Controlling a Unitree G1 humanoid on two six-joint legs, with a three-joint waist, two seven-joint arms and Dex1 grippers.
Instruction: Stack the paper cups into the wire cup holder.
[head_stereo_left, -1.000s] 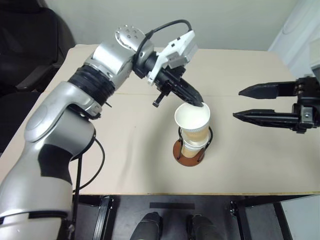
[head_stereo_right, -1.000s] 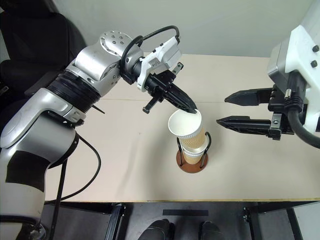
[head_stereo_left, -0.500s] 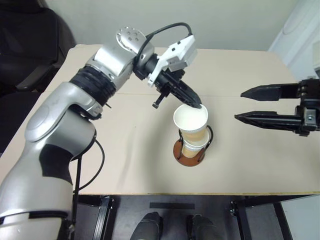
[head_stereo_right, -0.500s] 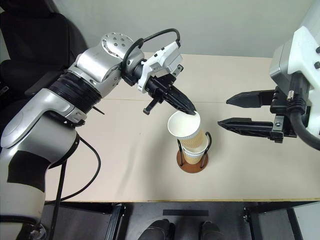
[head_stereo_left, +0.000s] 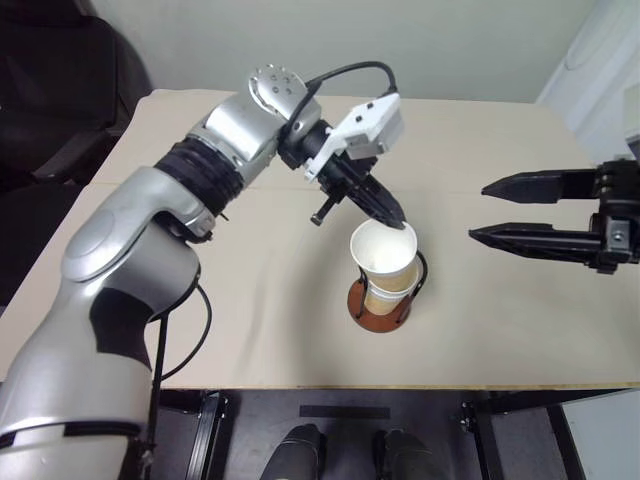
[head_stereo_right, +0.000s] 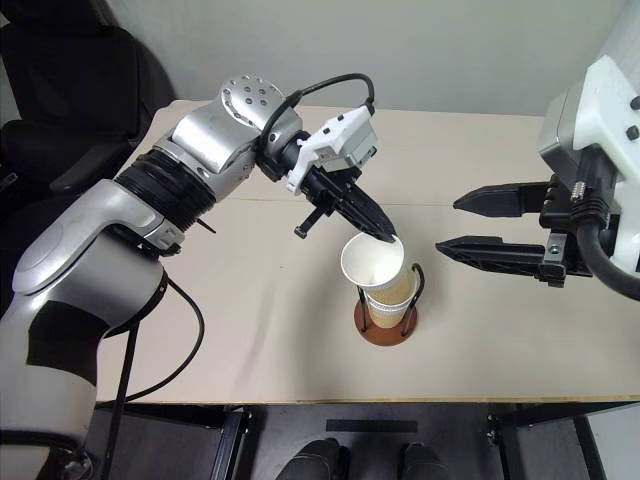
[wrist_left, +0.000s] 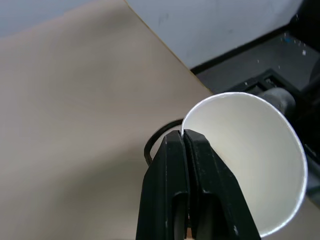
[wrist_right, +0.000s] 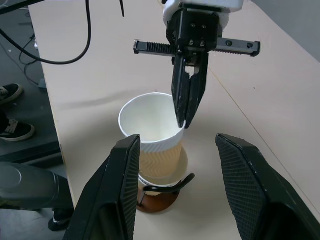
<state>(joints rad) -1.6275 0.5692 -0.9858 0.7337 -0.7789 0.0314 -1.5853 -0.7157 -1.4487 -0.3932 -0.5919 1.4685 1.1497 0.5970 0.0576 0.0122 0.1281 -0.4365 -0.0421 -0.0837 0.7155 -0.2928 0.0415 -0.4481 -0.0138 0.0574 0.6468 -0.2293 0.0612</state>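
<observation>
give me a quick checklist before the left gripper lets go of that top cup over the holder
1. Left gripper pinching the top cup's rim: ok, fingers shut on the rim.
2. Top cup nested in the cup below: ok, partly in.
3. Top cup sitting straight: not ok, it leans toward the robot's left.
4. Wire cup holder upright on the table: ok.
5. Right gripper clear of the stack: ok, open and off to the side.
6. Cup fully seated: cannot tell.

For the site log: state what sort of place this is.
Probably a plain indoor test room or lab: a bare beige table against a blank pale wall, a black chair at its side, dark floor with someone's shoes.
</observation>
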